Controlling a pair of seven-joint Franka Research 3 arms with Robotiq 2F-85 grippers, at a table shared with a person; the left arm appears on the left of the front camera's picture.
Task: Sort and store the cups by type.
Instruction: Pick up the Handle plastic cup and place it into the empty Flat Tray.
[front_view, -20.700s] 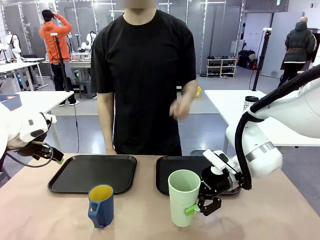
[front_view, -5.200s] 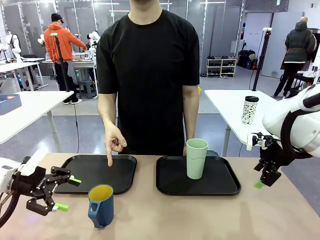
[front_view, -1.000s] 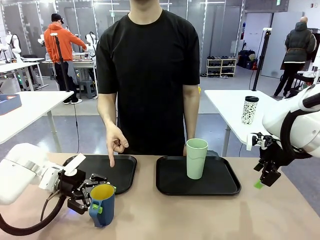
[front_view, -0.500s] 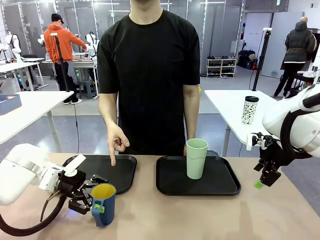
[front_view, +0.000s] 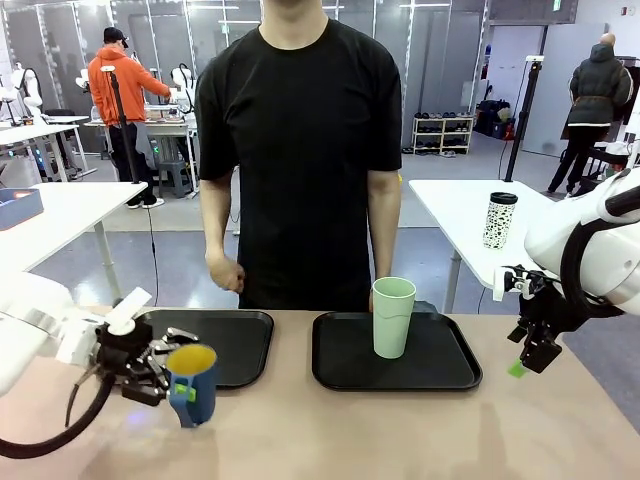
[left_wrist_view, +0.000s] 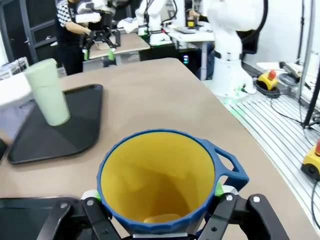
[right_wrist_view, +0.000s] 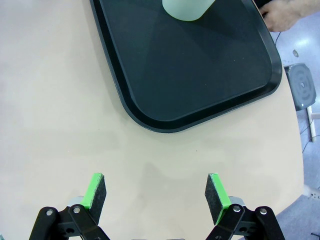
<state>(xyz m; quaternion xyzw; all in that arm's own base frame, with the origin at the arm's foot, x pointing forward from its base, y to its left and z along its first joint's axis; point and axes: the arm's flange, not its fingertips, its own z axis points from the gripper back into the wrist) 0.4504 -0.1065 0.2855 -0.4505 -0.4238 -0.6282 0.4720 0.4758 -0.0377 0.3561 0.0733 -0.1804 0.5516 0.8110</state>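
**Left arm carrying blue mug to the left tray**

Left gripper (front_view: 170, 378) is clamped on the blue mug (front_view: 192, 384), green pads on opposite sides of the wall below the rim. In the front view the mug looks lifted off the table (front_view: 330, 440) and blurred, so likely mid-move. The left tray (front_view: 235, 345) lies just ahead of the gripper, its near corner right behind the mug. To do this well: keep the mug upright, clear the tray lip before lowering, set it flat on the tray floor, then release. Grip is high on a rounded wall, so go slow to avoid tipping.

Mug: dark blue outside, yellow inside, empty, handle (left_wrist_view: 231, 165) sticking out to one side past a finger in the left wrist view.

Mint tumbler (front_view: 393, 316) stands upright on the right tray (front_view: 440, 372), well to the left of the right gripper (right_wrist_view: 156, 197), which hangs spread wide and empty over bare table off the tray's near corner.
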